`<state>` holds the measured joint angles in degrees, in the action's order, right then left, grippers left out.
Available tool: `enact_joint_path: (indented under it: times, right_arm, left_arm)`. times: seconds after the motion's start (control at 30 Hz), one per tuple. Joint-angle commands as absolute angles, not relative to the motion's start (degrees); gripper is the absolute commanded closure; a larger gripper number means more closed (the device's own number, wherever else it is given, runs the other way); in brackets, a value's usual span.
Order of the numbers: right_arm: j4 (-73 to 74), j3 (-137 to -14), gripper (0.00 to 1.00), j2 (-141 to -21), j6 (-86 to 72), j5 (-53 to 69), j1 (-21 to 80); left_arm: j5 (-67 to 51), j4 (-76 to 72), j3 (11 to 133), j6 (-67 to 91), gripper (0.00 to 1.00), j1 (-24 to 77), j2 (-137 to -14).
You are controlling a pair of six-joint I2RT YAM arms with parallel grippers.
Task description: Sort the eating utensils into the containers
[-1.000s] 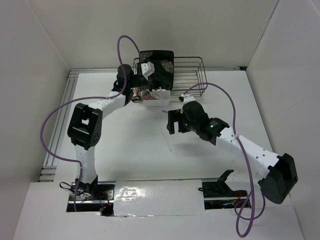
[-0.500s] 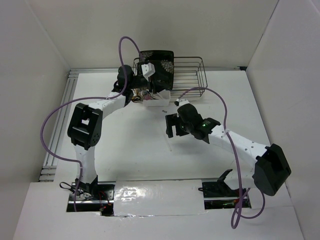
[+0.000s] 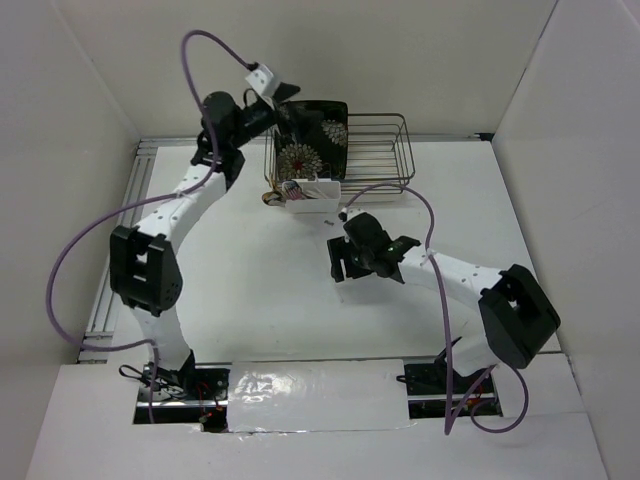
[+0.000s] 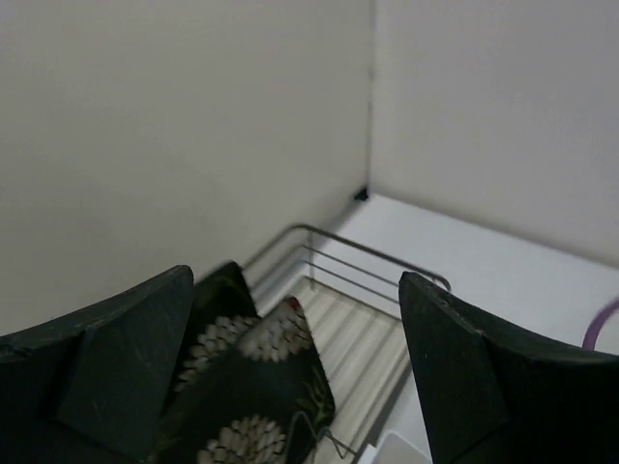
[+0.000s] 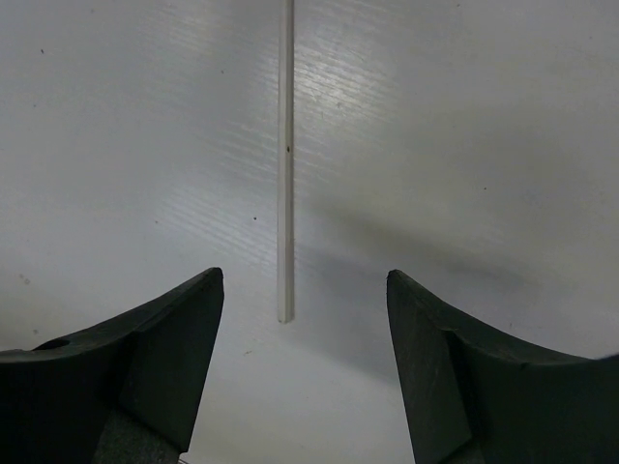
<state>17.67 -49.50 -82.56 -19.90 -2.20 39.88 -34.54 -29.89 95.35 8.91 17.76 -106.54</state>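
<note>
A pale chopstick (image 5: 285,145) lies flat on the white table, its near end between the fingers of my right gripper (image 5: 304,275). Those jaws stand open on either side of it and do not touch it. From above, the right gripper (image 3: 338,262) hangs low over the table's middle. The small white tub (image 3: 313,196) stands in front of the wire rack, with several utensil handles (image 3: 286,190) sticking out at its left end. My left gripper (image 3: 283,100) is raised above the rack's left end, open and empty; one corner of the tub (image 4: 397,449) shows below it.
The dark wire rack (image 3: 380,150) stands at the back of the table. A black floral plate (image 3: 312,145) leans inside its left end, right under the left gripper (image 4: 295,280). Walls close in at the back and on both sides.
The left gripper has opened and risen from the tub to above the rack. The right gripper has shifted left and down over the chopstick, its jaws narrowing a little.
</note>
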Motion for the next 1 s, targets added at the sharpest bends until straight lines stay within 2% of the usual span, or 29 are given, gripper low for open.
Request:
enact_joint_path:
  times: [0.0, 0.2, 0.57, 0.7, 0.87, 0.97]
  right_arm:
    - [12.84, -48.96, 0.26, -83.67, -19.78, -1.23, 40.34]
    - [11.78, -48.96, 0.29, -86.65, -19.51, -1.85, 41.84]
    - [13.62, -49.66, 0.40, -93.33, -20.92, -7.38, 45.44]
    - [13.10, -48.96, 0.54, -94.74, -20.83, -7.90, 45.97]
    - [13.62, -48.34, 0.68, -97.03, -20.57, -10.01, 47.20]
    - [13.62, -47.81, 0.83, -98.87, -21.18, -10.55, 47.63]
  left_arm:
    - [-24.10, -25.85, 98.87, 11.77, 0.00, 15.47, -98.54]
    - [-21.45, -18.99, 96.77, 14.94, 0.00, 11.34, -88.52]
    - [-20.57, -8.71, 80.34, 16.17, 0.00, 7.21, -69.27]
    - [-18.37, -4.23, 74.64, 15.03, 0.00, 7.03, -63.47]
    - [-15.65, 3.76, 69.80, 16.25, 0.01, 7.03, -57.41]
    - [-8.02, 9.28, 66.55, 24.84, 0.02, 7.29, -56.16]
